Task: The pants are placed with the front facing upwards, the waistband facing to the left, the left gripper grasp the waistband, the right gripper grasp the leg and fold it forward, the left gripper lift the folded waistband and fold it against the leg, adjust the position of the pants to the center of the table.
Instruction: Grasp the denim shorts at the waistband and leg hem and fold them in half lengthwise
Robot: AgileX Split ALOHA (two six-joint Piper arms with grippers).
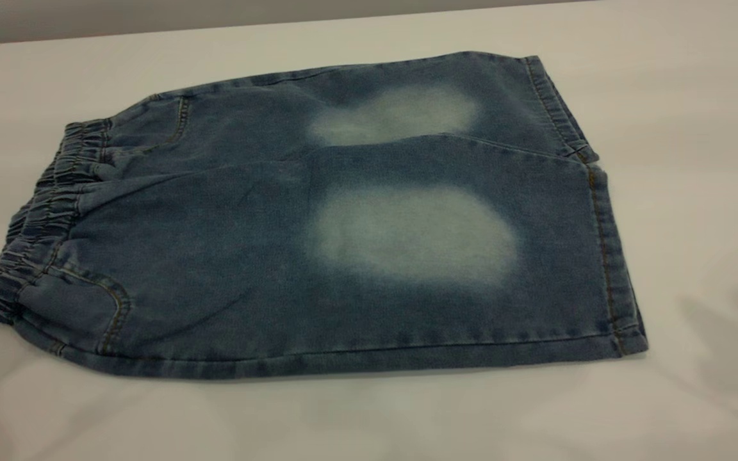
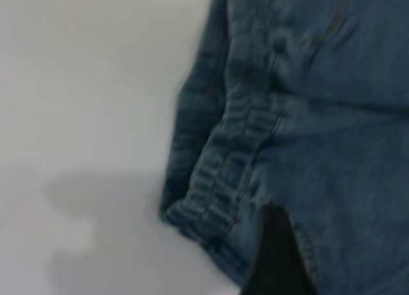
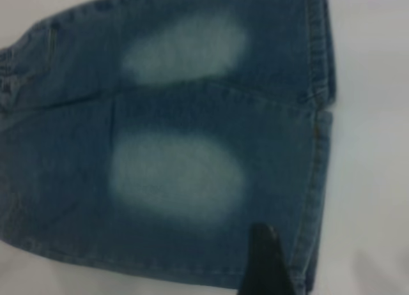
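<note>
Denim pants [image 1: 318, 224] flat, unfolded, on table [image 1: 696, 128]; no fold made, all steps left. Waistband [image 2: 223, 173] just below left gripper [image 2: 276, 257]; leg hem [image 3: 313, 180] beside right gripper [image 3: 265, 263]. One black finger of each shows; cannot tell if apart or together. Neither grasps cloth yet. Bare tabletop all round edges.

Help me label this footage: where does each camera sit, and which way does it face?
Exterior: off the rig, angled down at the pants on the table; no arm shows.
Left wrist: above the waistband; a tip of the left tool shows.
Right wrist: above the legs; a tip of the right tool shows.
Shared: the pants; exterior and right wrist both show the faded patches.
</note>
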